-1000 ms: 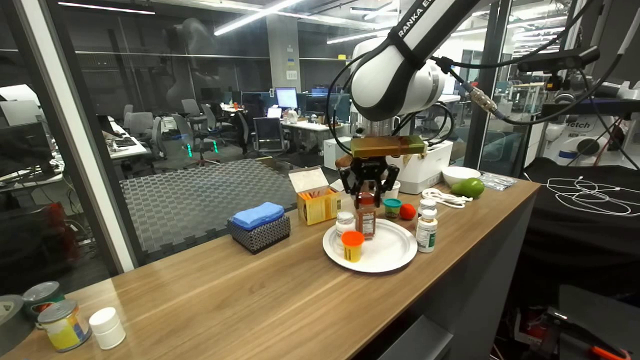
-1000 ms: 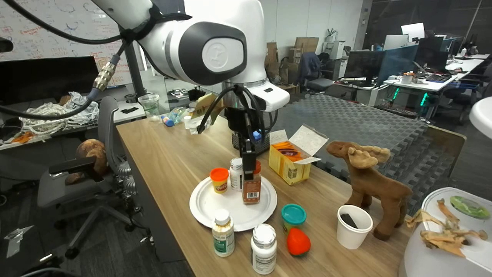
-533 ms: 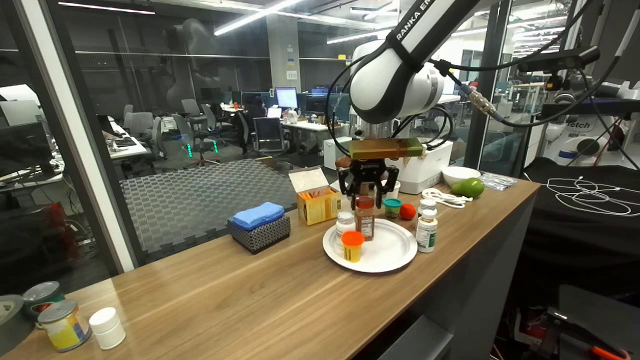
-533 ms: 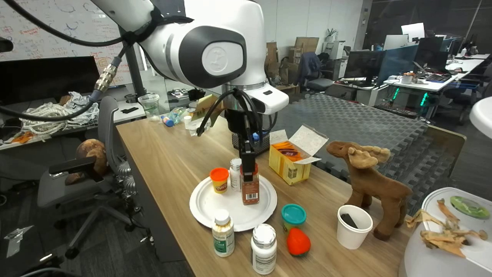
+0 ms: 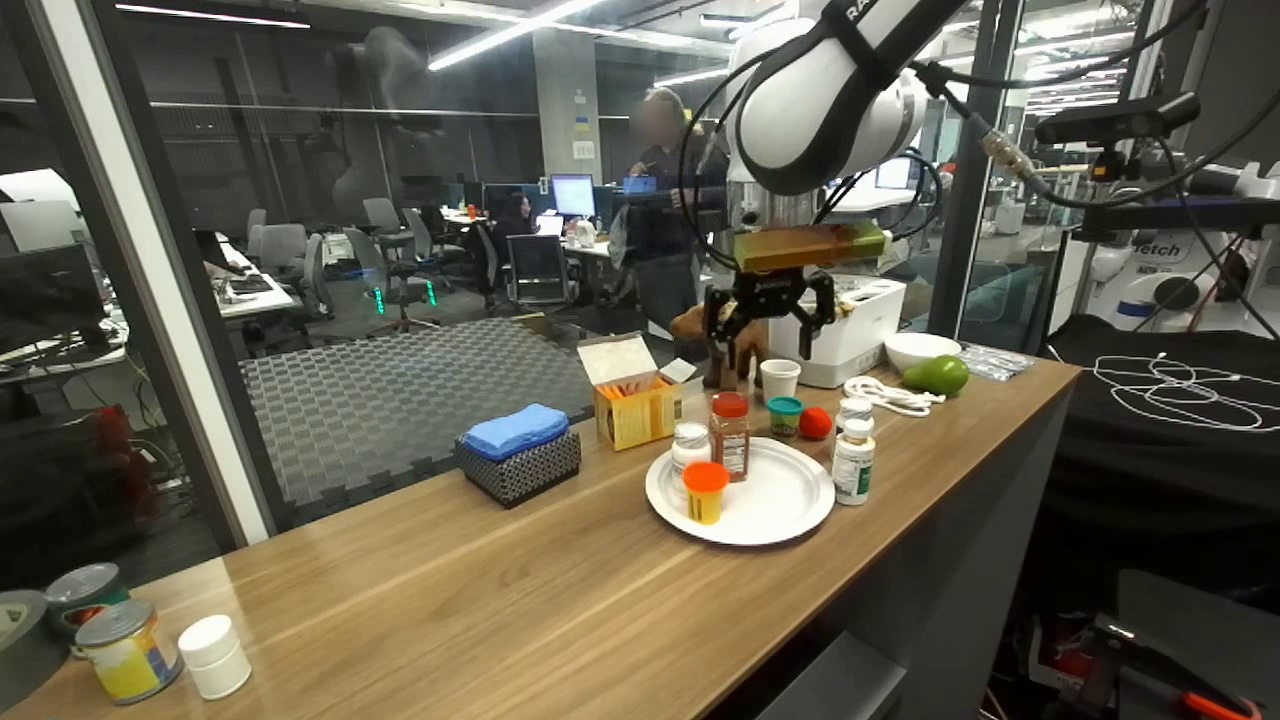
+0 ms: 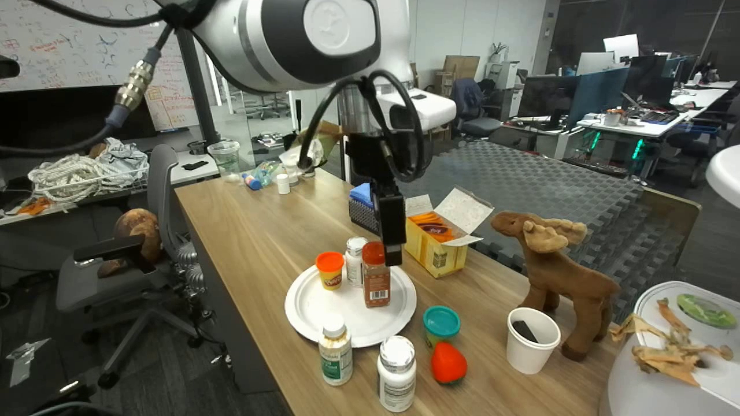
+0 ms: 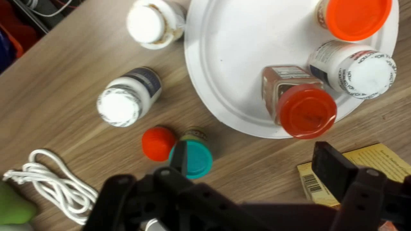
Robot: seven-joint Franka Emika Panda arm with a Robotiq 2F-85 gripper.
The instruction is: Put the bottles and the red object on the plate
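- Pincer (image 7: pixel 253 158): jaws spread, nothing between them. It has risen clear of the red-capped bottle (image 6: pixel 377 283); a second ago its fingers stood about that cap.
- Finding: the red-capped bottle stands upright on the plate (image 5: pixel 775 512), untouched. I judge the release complete and this placement done.
- Also on the plate, upright: white bottle (image 6: pixel 355 263) and orange-lidded tub (image 6: pixel 330 271). Neither has shifted.
- Outstanding: green-label bottle (image 6: pixel 336 358), on the surface (image 5: pixel 500 580) just beside the rim, and loose white bottle (image 6: pixel 397 375) near it, both upright. In my judgement one of these comes next.
- Red object: by its cup shape I take it to be the orange-lidded tub. The red piece (image 6: pixel 448 363), off the plate, may be meant instead; not settled.
- Obstructions: the red piece and teal tub (image 6: pixel 441 323) stand close together near the loose white bottle; a low approach from that side could knock them. The rim may crowd a finger beside the green-label bottle.
- Around: yellow box (image 6: pixel 435 248) and paper cup (image 6: pixel 532 346) stand off the plate. White jar (image 5: pixel 215 658) is well apart; I cannot tell whether it counts.
- Room: the plate is bare toward the outstanding bottles, enough for both, I judge.
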